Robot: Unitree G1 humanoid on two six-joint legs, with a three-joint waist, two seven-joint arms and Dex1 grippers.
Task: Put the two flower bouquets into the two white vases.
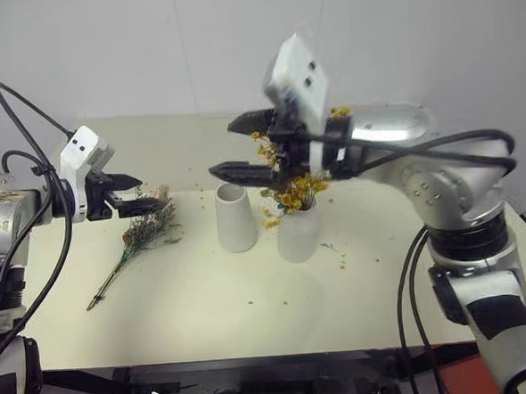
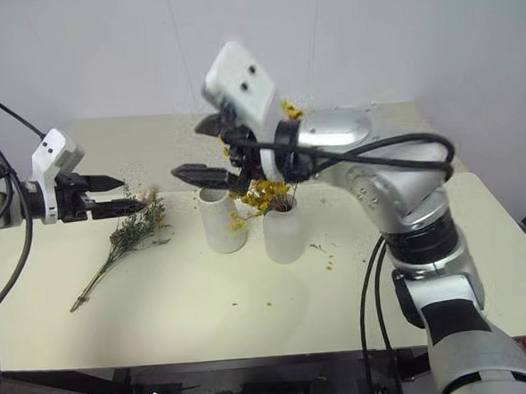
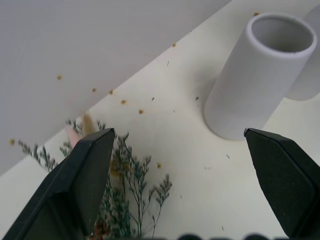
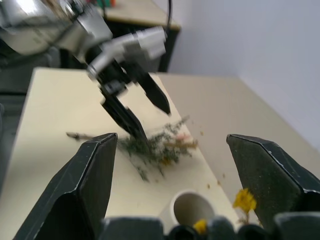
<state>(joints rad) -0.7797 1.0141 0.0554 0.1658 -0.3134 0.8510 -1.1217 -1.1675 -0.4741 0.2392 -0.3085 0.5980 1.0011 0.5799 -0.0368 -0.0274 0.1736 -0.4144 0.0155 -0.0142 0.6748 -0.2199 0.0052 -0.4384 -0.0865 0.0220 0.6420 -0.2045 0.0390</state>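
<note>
Left eye view has the cream table (image 1: 189, 309) with both white vases standing near its middle, just beside each other. The taller vase (image 1: 236, 216) is empty, its wide mouth open to the camera. The rounder vase (image 1: 298, 230) holds the yellow bouquet (image 1: 297, 190), whose blossoms spread above the narrow neck; a few loose yellow bits (image 1: 342, 262) lie on the table near its base.

The grey-green bouquet (image 1: 140, 236) lies flat on the table to the left of the taller vase, well apart from it, stem end toward the table's front-left. In the left wrist view a pale peach plume (image 3: 82, 127) shows among its sprigs, though blurred.

The left gripper (image 1: 142, 194) hangs over the flowering end of that bouquet with its 2 fingers spread wide and nothing between them; whether a fingertip brushes the sprigs I cannot tell.

The right gripper (image 1: 233, 147) is raised above the taller vase, pointing left, fingers wide apart and empty, with the yellow blossoms just behind it.
</note>
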